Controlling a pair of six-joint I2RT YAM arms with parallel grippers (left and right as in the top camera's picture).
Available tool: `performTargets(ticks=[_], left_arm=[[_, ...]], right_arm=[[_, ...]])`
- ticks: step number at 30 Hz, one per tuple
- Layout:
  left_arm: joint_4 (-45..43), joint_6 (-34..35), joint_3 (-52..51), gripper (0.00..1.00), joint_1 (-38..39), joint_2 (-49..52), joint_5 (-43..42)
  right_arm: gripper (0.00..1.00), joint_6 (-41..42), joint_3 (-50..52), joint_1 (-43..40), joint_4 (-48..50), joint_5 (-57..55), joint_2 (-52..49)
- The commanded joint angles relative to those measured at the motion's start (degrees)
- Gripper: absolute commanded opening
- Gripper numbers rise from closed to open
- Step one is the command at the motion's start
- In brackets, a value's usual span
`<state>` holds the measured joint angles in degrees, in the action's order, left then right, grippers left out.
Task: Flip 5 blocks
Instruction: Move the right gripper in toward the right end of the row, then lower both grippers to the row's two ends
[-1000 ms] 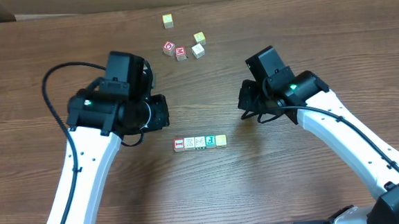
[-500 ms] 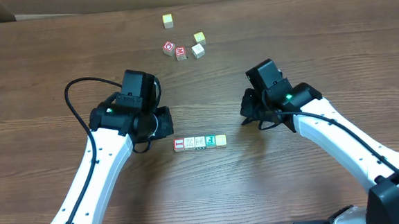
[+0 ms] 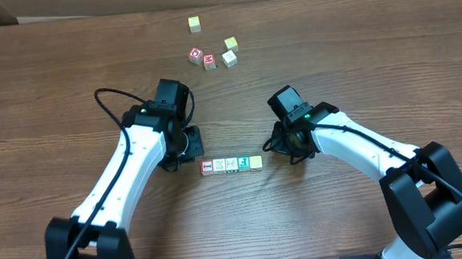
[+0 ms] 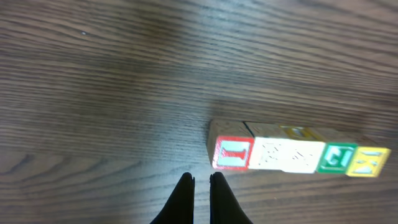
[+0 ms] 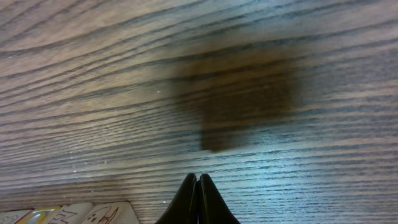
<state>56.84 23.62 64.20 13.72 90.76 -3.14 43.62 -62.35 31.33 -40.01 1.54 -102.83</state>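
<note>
Beside left pincer (image 4: 200, 182), seemingly apart: blocks (image 4: 289, 155)

Blocks (image 5: 81, 214) cut off at bottom edge — right wrist view; too small to read overhead.

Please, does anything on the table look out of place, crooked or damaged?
Nothing stands out. The five blocks lie in one straight row, side by side. The other cubes sit loosely scattered farther back. Nothing looks spilled.

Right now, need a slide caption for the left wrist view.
Left gripper, jaws shut, poised just short of the red block ending a row of blocks on the wooden table.
</note>
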Motion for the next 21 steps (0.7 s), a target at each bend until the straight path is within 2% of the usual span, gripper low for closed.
performTargets(ticks=[1, 5, 12, 21], left_arm=[[-0.8, -1.4, -0.3, 0.04, -0.3, 2.6, 0.7], [-1.3, -1.8, -0.3, 0.04, -0.3, 5.4, 0.7], [-2.2, -3.1, -0.3, 0.04, -2.2, 6.3, 0.5], [-2.3, -8.9, -0.4, 0.04, -5.3, 6.4, -4.0]], right_arm=[[0.04, 1.7, 1.2, 0.2, 0.1, 0.3, 0.0], [0.04, 1.6, 2.4, 1.2, 1.0, 3.1, 0.0], [0.04, 1.1, 2.4, 5.5, 1.8, 0.7, 0.0], [0.04, 1.4, 2.4, 7.0, 3.3, -0.8, 0.0]])
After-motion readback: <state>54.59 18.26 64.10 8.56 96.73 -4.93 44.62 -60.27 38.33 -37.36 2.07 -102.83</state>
